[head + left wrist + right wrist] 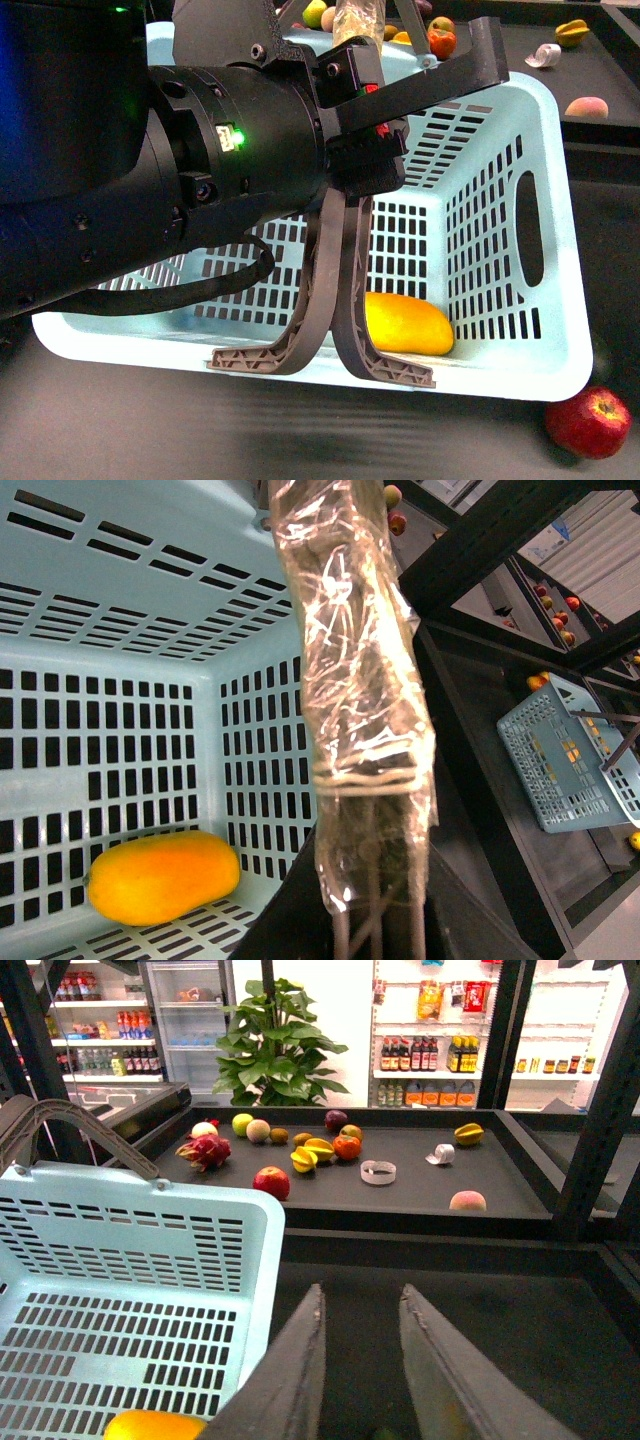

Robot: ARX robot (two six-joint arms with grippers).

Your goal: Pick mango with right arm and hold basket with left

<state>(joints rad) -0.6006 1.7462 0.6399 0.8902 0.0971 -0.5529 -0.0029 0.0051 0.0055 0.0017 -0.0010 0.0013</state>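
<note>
Right hand (362,1295) is up high, off to the right of the basket (500,380), and the mango (405,322) is down below it on the basket floor, near the front right corner, well apart from those fingers. From the right wrist, the mango only peeks in at the edge, off to one side of the hand. The hand points out toward the fruit shelf, its fingers parted by a modest gap with nothing between them and touching nothing. On the other side, the bulky left arm (100,150) reaches across the basket, and the left hand (375,880) is clamped on the film-wrapped handle (350,680). A red apple (588,422) sits outside on the dark surface (150,440), just beside the basket's front right corner.
</note>
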